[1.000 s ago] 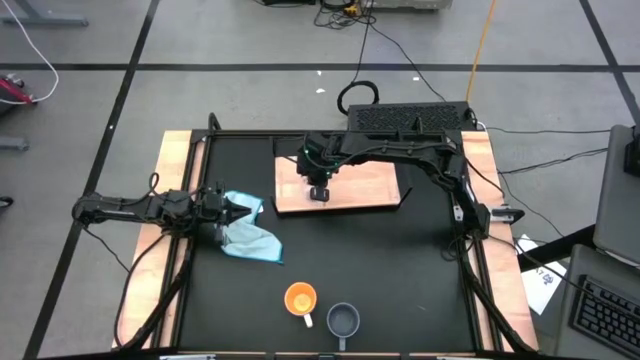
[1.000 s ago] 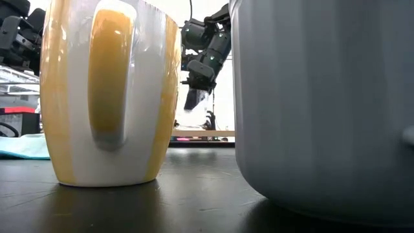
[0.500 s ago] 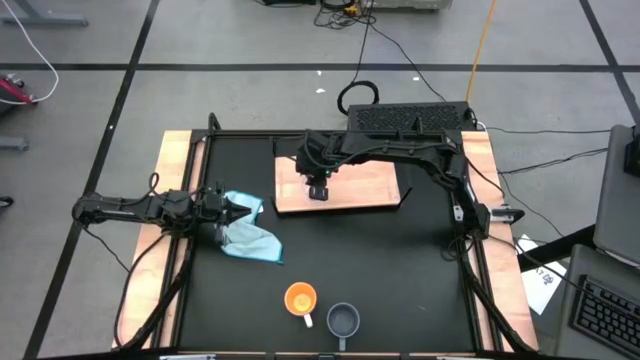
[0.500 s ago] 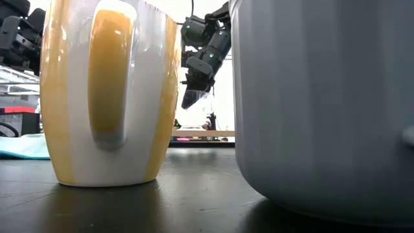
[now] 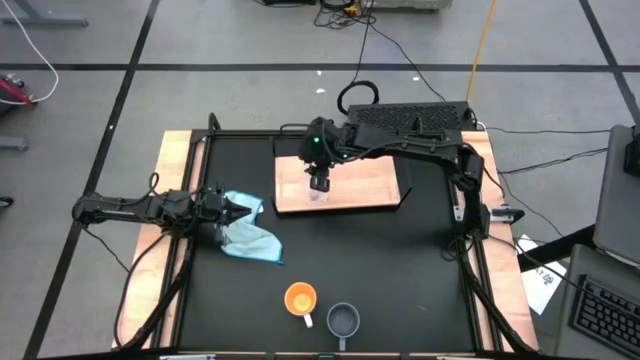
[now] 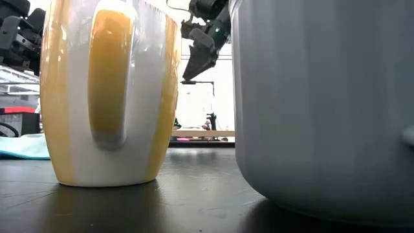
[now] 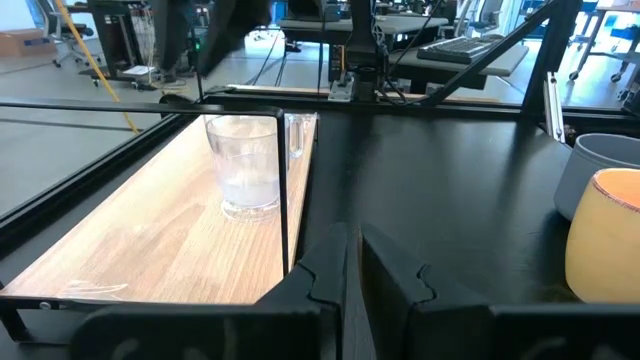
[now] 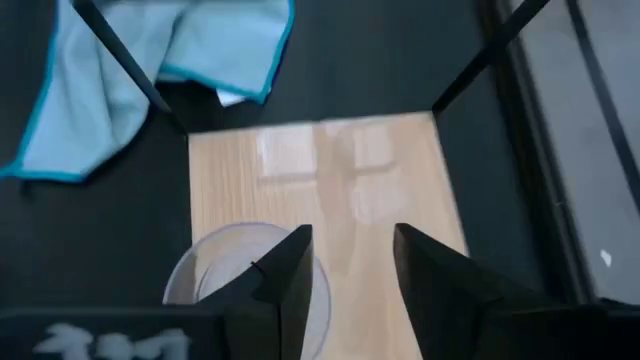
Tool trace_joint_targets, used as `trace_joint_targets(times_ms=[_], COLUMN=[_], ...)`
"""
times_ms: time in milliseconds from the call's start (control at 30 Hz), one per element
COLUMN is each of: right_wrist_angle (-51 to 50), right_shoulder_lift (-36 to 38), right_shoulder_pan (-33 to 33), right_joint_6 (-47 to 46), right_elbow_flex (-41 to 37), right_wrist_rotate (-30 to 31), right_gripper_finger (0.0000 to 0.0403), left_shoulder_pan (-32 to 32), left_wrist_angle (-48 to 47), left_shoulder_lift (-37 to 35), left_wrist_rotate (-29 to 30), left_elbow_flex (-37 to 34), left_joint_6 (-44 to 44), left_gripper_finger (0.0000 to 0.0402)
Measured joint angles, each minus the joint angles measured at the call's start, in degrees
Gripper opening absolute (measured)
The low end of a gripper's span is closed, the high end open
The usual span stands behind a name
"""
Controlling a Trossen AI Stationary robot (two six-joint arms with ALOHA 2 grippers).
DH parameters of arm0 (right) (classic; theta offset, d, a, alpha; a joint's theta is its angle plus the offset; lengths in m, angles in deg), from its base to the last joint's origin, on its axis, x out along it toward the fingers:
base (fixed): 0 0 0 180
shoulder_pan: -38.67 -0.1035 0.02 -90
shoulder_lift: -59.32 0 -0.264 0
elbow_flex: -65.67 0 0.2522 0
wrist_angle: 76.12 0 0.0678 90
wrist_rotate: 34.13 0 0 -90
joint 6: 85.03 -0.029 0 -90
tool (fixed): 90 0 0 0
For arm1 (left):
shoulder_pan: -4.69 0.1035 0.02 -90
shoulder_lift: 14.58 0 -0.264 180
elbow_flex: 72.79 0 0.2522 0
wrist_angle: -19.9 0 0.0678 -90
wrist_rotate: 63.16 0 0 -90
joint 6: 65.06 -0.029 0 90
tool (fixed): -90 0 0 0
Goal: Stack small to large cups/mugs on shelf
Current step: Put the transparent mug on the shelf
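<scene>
Our right gripper [image 5: 319, 183] hangs with parted, empty fingers directly above the upright glass cup [image 5: 318, 196] on the shelf [image 5: 370, 185].

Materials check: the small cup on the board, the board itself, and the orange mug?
Small cup: looks like clear glass or plastic; the board shows through it.
Board: light wood or laminate, visible grain, faint sheen.
Orange mug: likely glazed ceramic, glossy with reflections, orange and white.
</scene>
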Motion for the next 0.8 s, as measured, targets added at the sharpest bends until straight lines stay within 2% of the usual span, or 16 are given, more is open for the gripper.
trace_joint_targets(times_ms=[133,267,400,600,800], right_wrist_angle=[-0.9,-4.0,-4.4,1.0,10.9], right_shoulder_lift=[2.9,6.1,10.2,21.4,38.3], right_shoulder_pan=[-0.1,-1.5,-3.8,-6.3,-7.2], right_joint_6=[0.2,1.9,2.3,1.2,-3.6], right_elbow_flex=[0.0,0.0,-2.2,-15.0,-34.0], right_wrist_rotate=[-0.2,-0.2,-0.3,-0.4,0.2], right_gripper_finger=[0.0091,0.0020,0.0008,0.0001,0.0000], left_shoulder_pan=[0.0,0.0,0.0,0.0,0.0], left_wrist_angle=[0.0,0.0,0.0,0.0,0.0], left_shoulder_lift=[0.0,0.0,0.0,0.0,0.0], left_wrist_rotate=[0.0,0.0,0.0,0.0,0.0], left_elbow_flex=[0.0,0.0,0.0,0.0,0.0], left_joint_6=[0.0,0.0,0.0,0.0,0.0], left_gripper_finger=[0.0033,0.0033,0.0033,0.0033,0.0033])
